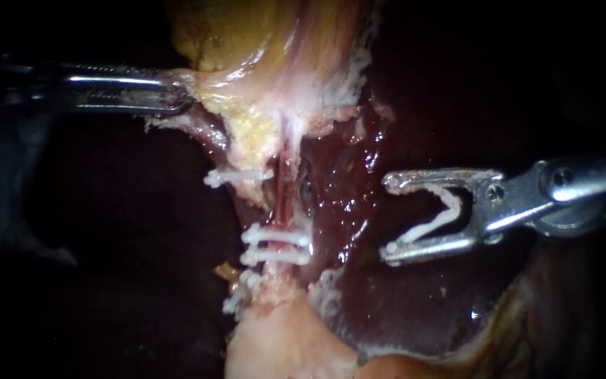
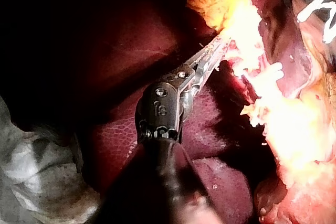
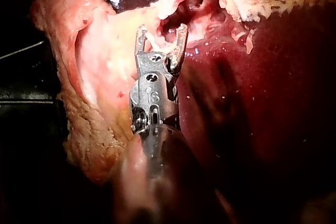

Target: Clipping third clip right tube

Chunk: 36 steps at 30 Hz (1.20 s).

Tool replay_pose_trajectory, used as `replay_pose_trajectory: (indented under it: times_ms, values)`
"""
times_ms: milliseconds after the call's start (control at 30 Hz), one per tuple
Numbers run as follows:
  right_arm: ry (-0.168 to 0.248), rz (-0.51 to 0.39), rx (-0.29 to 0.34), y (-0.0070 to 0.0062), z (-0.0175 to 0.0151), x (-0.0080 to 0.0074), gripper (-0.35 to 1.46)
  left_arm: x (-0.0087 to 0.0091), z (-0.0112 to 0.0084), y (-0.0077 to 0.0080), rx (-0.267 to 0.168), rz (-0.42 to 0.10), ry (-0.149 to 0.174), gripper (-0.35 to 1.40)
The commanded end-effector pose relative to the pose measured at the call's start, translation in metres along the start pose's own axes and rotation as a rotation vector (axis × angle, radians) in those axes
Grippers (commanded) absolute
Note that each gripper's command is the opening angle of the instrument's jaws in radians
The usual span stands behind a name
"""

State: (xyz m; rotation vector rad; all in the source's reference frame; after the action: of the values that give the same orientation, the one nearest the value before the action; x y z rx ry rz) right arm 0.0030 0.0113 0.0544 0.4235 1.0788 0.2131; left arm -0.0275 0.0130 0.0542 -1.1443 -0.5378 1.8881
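Note:
The reddish right tube (image 1: 287, 193) runs down the middle of the endoscope view, crossed by two white clips (image 1: 276, 245). Another white clip (image 1: 238, 175) sits on the paler left tube beside it. My right instrument (image 1: 389, 217) is to the right of the tube and apart from it. Its jaws stand wide apart, holding a bent white clip (image 1: 433, 221) that touches both. In its wrist view this instrument (image 3: 162, 30) points at the pale tissue. My left instrument (image 1: 182, 95) is shut on the gallbladder's (image 1: 261, 42) pale edge, which it holds taut, as the left wrist view (image 2: 223, 40) also shows.
Dark wet liver (image 1: 401, 302) lies behind and under my right instrument. More white clips (image 1: 240, 293) sit low on the pale stump (image 1: 275, 344). Gauze (image 2: 42, 171) lies beside my left shaft.

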Motion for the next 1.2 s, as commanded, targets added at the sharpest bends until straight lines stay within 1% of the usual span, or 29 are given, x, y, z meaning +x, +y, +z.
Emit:
replay_pose_trajectory:
  times_ms: [33, 67, 100, 300, 400, 500, 633, 800, 967, 1133, 1200]
  values:
    - [0.001, 0.0, 0.003, 0.0, 0.0, 0.0, 0.5, 0.0004, -0.0006, -0.0001, -0.005, -0.001, -0.002, -0.35]
    - [0.001, 0.0, 0.003, 0.0, 0.0001, 0.0, 0.5, 0.0007, -0.0011, -0.0001, -0.012, -0.003, -0.004, -0.35]
    - [0.001, 0.0, 0.003, 0.0, 0.0001, 0.0, 0.5, 0.0012, -0.0019, -0.0001, -0.008, -0.005, -0.007, -0.35]
    - [0.001, 0.0, 0.005, 0.0, 0.0001, 0.0, 0.5, 0.0041, -0.0066, -0.0002, 0.015, -0.025, 0.032, -0.35]
    - [0.002, 0.0, 0.011, 0.0, 0.0002, 0.0001, 0.5, 0.0047, -0.0081, -0.0003, 0.02, -0.019, 0.046, -0.35]
    - [0.004, -0.005, 0.02, 0.0001, 0.0006, 0.0003, 0.5, 0.0045, -0.0084, -0.0002, 0.021, -0.02, 0.046, -0.35]
    - [0.016, 0.086, 0.058, 0.0006, 0.0021, 0.0009, 0.5, 0.0045, -0.0081, 0.0, 0.024, -0.02, 0.047, -0.35]
    - [0.023, 0.164, 0.075, 0.0015, 0.0042, 0.0013, 0.5, 0.0045, -0.0081, 0.0001, 0.025, -0.02, 0.047, -0.35]
    - [0.028, 0.226, 0.102, 0.0026, 0.0063, 0.001, 0.49, 0.0045, -0.0081, 0.0003, 0.026, -0.021, 0.048, -0.35]
    - [0.027, 0.254, 0.114, 0.0039, 0.0089, 0.0007, 0.49, 0.0045, -0.008, 0.0003, 0.027, -0.021, 0.048, -0.35]
    - [0.037, 0.269, 0.122, 0.0044, 0.0103, 0.0006, 0.49, 0.0044, -0.0079, 0.0004, 0.028, -0.021, 0.048, -0.35]
